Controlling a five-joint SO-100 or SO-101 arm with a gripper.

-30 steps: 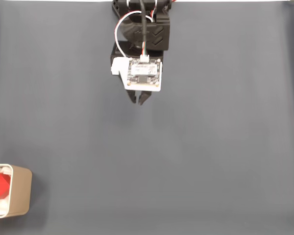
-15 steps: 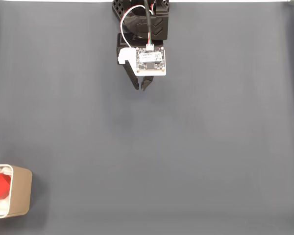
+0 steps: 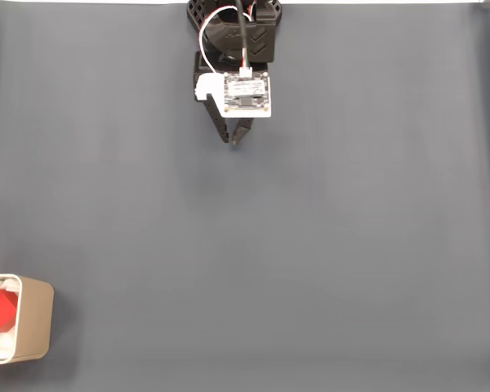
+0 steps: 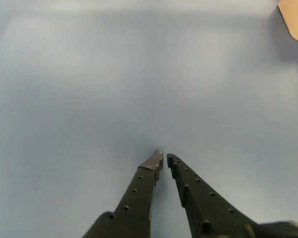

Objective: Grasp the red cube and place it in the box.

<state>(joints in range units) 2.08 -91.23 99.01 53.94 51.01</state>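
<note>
Surface: dark grey-blue mat (image 3: 327, 245), matte, spread flat across the fixed view
Mat edge: pale strip (image 3: 82, 2) along the top of the fixed view
Creases: faint vertical folds in the cloth
Wrist view: same mat (image 4: 89, 89), paler blue, bare

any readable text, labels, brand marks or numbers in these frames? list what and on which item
None readable.
Circuit board on the arm's wrist, fixed view: small markings, too blurred to read.
Red cube and box: plain, no print.
Gripper fingers in the wrist view: only dimples, no lettering.
Grey mat: unmarked.
</note>
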